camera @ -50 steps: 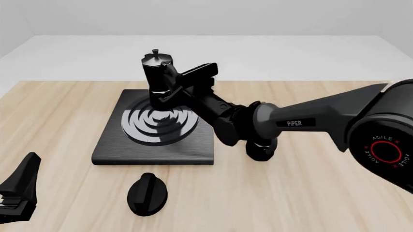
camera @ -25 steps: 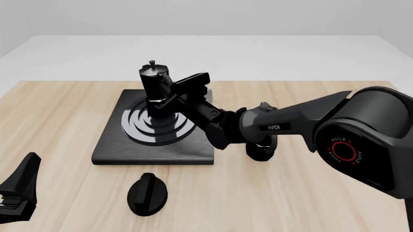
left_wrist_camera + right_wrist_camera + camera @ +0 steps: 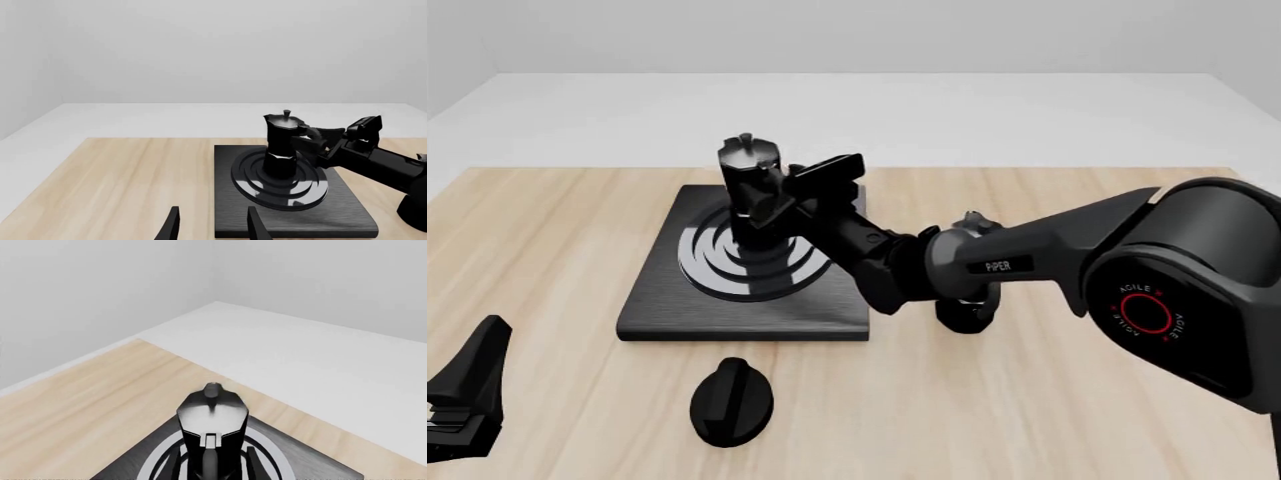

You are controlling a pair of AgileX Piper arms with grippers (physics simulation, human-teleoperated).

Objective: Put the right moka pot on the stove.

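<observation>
My right jaws [image 3: 777,200] grip the right moka pot [image 3: 749,195] by its handle side, upright on the stove [image 3: 654,300] rings; left jaws [image 3: 210,227] gape idle

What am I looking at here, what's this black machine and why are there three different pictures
It's a simulated pair of robot arms at a wooden table. One picture looks from above and behind the arms; the other two come from cameras behind each arm's fingers. The right gripper has its fingers closed around a small black moka pot, which stands upright on the rings of the stove. The left gripper waits apart near the table's front edge, fingers open. A black knob lies in front of the stove.
</observation>
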